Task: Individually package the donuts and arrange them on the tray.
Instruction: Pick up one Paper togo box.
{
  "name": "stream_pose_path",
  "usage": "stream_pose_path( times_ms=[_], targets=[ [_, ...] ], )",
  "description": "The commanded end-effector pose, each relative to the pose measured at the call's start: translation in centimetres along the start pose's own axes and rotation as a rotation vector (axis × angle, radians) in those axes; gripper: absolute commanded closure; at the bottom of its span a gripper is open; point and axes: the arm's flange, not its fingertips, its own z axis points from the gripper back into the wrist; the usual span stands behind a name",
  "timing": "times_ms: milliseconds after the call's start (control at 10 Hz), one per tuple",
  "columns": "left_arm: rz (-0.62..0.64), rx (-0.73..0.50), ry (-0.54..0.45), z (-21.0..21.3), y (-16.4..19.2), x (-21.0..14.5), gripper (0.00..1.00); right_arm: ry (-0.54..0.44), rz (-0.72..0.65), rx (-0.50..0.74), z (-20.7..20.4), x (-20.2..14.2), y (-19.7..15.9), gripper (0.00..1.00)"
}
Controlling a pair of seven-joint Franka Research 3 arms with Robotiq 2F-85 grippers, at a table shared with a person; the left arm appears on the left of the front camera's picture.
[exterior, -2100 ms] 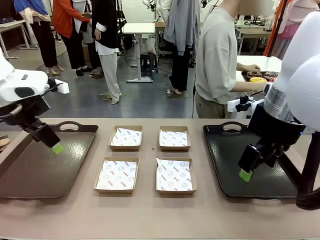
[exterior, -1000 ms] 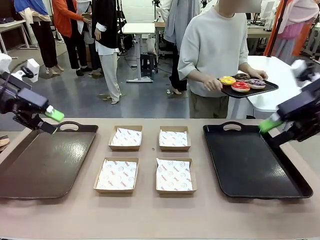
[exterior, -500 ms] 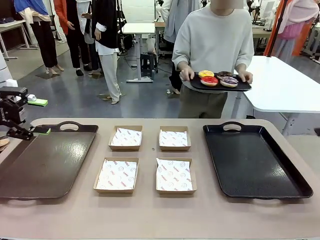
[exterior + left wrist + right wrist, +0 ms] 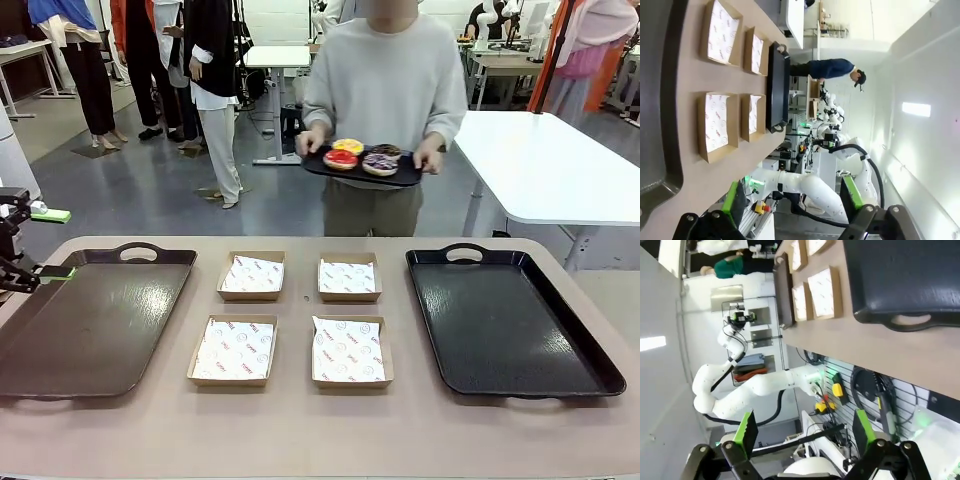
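Your left gripper (image 4: 50, 243): jaws wide apart, empty, off far left corner of brown tray (image 4: 90, 330). Right gripper (image 4: 805, 429): jaws likewise apart, empty, black tray (image 4: 900, 275) ahead of them. Donuts (image 4: 362, 156) lie well beyond both sets of jaws, on small tray (image 4: 360, 180) held by person (image 4: 385, 80) across table (rings, so no long axis). Nearer arm: cannot tell. Four lined boxes (image 4: 250, 275) sit between brown and black trays. Liner print red and blue, too small to read.

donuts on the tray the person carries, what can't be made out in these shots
- Brown donut: front view, largely hidden behind the purple donut.
- Purple donut's sprinkles: front view, too small to count.
- Robot's left hand: front view, partly cut off by the picture's left edge.
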Motion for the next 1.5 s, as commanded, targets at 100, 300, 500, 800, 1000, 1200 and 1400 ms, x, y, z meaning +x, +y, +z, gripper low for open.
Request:
stream_pose_path(
  times_ms=[100, 300, 500, 800, 1000, 1200, 1400],
  targets=[
    [-0.004, 0.069, -0.023, 0.3, 0.4, -0.8, 0.00, -0.006, 0.029, -0.013, -4.4, -3.1, -1.7, 0.00],
    [-0.027, 0.119, 0.008, 0.4, 0.2, -1.1, 0.00, -0.044, 0.040, 0.004, -4.6, -3.6, -0.6, 0.00],
    [0.001, 0.051, -0.020, 0.6, 0.5, 0.1, 0.00, 0.005, 0.007, -0.006, 0.0, -0.1, -0.2, 0.00],
    [0.001, 0.051, -0.020, 0.6, 0.5, 0.1, 0.00, 0.005, 0.007, -0.006, 0.0, -0.1, -0.2, 0.00],
    [0.001, 0.051, -0.020, 0.6, 0.5, 0.1, 0.00, 0.005, 0.007, -0.006, 0.0, -0.1, -0.2, 0.00],
    [0.001, 0.051, -0.020, 0.6, 0.5, 0.1, 0.00, 0.005, 0.007, -0.006, 0.0, -0.1, -0.2, 0.00],
    [0.001, 0.051, -0.020, 0.6, 0.5, 0.1, 0.00, 0.005, 0.007, -0.006, 0.0, -0.1, -0.2, 0.00]
  ],
)
